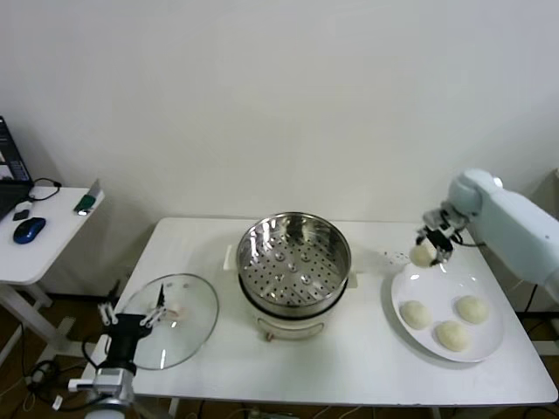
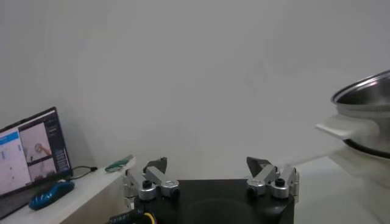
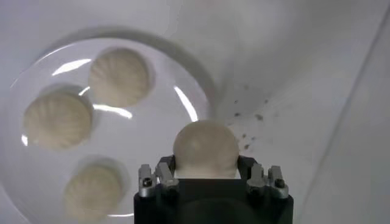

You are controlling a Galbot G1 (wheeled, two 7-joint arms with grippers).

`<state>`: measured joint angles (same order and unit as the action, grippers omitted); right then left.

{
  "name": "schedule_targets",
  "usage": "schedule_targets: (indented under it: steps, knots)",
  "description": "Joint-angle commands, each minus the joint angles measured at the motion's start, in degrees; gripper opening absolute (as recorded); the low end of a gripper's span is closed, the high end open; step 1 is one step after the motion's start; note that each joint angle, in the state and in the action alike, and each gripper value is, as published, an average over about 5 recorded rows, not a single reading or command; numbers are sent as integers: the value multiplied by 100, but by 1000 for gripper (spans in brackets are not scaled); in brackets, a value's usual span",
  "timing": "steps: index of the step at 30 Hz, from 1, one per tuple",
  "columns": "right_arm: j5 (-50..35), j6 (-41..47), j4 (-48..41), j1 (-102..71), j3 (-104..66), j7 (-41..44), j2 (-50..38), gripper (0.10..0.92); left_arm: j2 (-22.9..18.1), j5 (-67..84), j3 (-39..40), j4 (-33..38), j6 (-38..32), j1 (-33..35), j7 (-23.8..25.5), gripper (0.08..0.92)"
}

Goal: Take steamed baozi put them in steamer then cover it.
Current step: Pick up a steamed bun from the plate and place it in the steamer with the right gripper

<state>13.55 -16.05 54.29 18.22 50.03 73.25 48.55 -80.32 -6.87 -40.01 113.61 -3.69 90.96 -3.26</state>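
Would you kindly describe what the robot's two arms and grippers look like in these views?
The right arm has smooth, rounded white casing ending in a dark wrist. The right gripper has a black body with silver-grey metal finger links and visible screws. The left gripper matches it, black-tipped, with a yellow cable at its base.

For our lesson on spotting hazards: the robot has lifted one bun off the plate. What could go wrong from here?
1. The soft cream-white bun, pinched by the right gripper, may slip or squash during the carry.
2. It could catch the round shiny steel steamer basket's raised rim.
3. The round clear glass lid lies near the white table's edge beside the open left gripper; a nudge might tip it.
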Motion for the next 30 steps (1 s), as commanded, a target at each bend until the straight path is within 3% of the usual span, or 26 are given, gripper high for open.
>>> schedule_targets:
  steps: [1, 8, 16, 30]
  knots:
    - [-878, -572, 833, 1862, 1313, 72, 386, 662, -41, 10, 8, -26, -12, 70, 6, 823]
    - [-563, -1269, 1274, 2418, 1532, 46, 1197, 666, -28, -48, 14, -5, -5, 83, 9, 823]
    - [227, -1454, 1848, 1656, 1343, -63, 1736, 662, -54, -46, 44, 52, 49, 64, 12, 823]
    - [1194, -1650, 775, 528, 1110, -155, 2840, 670, -21, 46, -16, 119, 21, 186, 24, 823]
